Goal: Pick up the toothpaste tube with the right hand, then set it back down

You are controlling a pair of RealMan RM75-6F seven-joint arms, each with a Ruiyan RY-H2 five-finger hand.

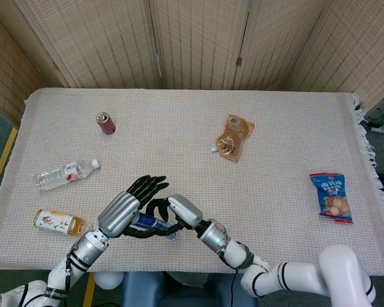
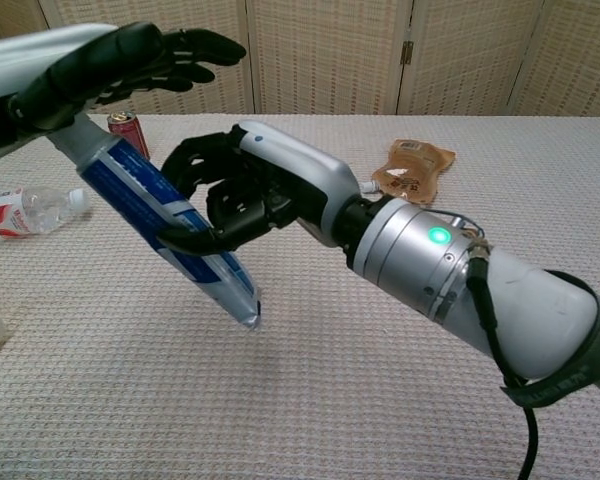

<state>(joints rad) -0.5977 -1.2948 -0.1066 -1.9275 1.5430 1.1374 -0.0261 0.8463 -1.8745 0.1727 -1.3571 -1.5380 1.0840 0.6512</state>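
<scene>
Right hand [image 2: 242,190] grasps the tube [image 2: 160,225] in the air, above the table [image 2: 310,380].
Its fingers [image 2: 185,240] wrap the soft middle; the tube looks light and squeezable, so a gentle hold there seems best. The left hand [image 2: 110,65] hovers flat over the cap end, fingers spread, holding nothing.

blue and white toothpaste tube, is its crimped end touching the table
Apart. The chest view shows the blue and white toothpaste tube tilted in the right robot hand, crimped end above the woven tablecloth.
</scene>
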